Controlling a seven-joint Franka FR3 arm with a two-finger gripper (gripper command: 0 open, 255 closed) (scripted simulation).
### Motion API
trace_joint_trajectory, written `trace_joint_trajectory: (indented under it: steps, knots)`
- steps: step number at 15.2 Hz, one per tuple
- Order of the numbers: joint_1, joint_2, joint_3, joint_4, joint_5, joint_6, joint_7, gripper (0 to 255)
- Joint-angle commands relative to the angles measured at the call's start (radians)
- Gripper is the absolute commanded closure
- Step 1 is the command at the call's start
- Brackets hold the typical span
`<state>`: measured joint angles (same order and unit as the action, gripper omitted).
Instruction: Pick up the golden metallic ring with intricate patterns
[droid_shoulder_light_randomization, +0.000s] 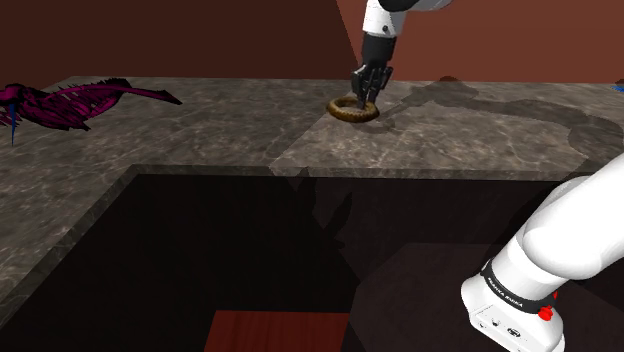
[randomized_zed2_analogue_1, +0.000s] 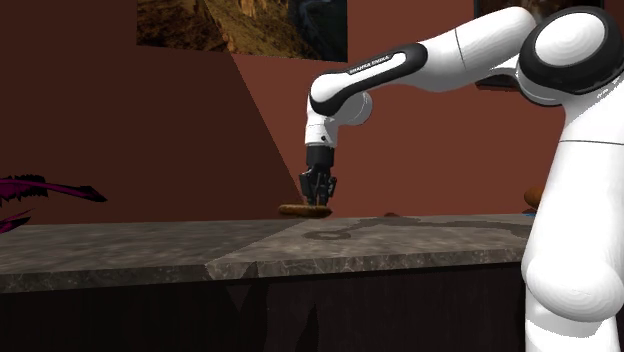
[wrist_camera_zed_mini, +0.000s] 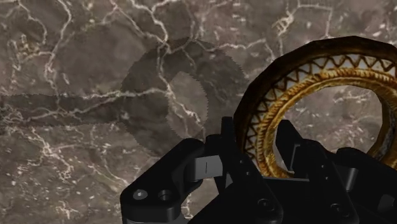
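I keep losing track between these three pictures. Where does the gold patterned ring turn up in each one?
Shoulder view: the gold ring is held just above the veined stone counter, upper middle, under the black jaws.
Second exterior view: it is a thin flat strip near the centre, beneath the jaws.
Wrist view: it is close up, with its zigzag-patterned band clasped between the jaws.
Shared landmark: the black jaws, right at the ring in all three.

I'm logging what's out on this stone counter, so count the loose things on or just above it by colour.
Golden: 1, the ring
Magenta: 1, the winged figure
Blue: 1, a sliver cut off at the shoulder view's right edge
Orange: 1, a lump half hidden behind the arm, too little shown to name
Total: 4
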<state>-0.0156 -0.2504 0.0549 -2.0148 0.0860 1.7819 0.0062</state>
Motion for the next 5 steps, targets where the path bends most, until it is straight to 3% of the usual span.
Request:
trace_joint_trajectory:
  steps: [1,5]
  knots:
    - [0.001,0.001,0.001,0.030,0.000,-0.029,0.004,255]
    - [0.001,0.003,0.001,0.061,-0.001,-0.058,0.006,255]
